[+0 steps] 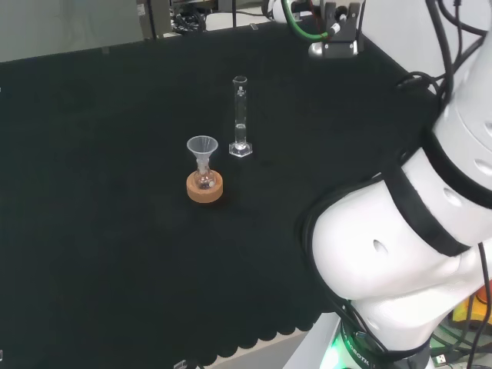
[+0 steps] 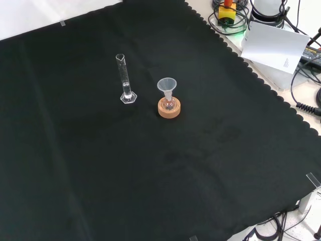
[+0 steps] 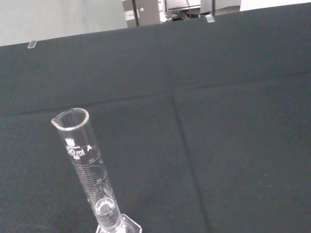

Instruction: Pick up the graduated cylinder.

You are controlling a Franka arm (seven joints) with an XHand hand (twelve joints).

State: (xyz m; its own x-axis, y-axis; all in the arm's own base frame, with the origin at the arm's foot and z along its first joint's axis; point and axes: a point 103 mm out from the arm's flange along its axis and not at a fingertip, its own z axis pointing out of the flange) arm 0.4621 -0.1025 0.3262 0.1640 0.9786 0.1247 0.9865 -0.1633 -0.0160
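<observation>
Hand in view; graduated cylinder (image 1: pixel 241 117) upright, funnel (image 1: pixel 202 147) + cork ring (image 1: pixel 204 187) beside

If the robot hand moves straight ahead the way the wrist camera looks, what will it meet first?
Probably the cylinder: it stands upright, close in the wrist view, somewhat off centre, so the robot hand might pass beside it. Beyond it lies only black cloth. Depth is hard to judge.

Seen from above and behind the arm's base in the head view, from the opposite bench (image 2: pixel 60 191) edge looking down in the front view, and close-up from the wrist — all three share the graduated cylinder (image 1: pixel 241 115) mid-cloth — two also the funnelled flask (image 2: pixel 168 95).
</observation>
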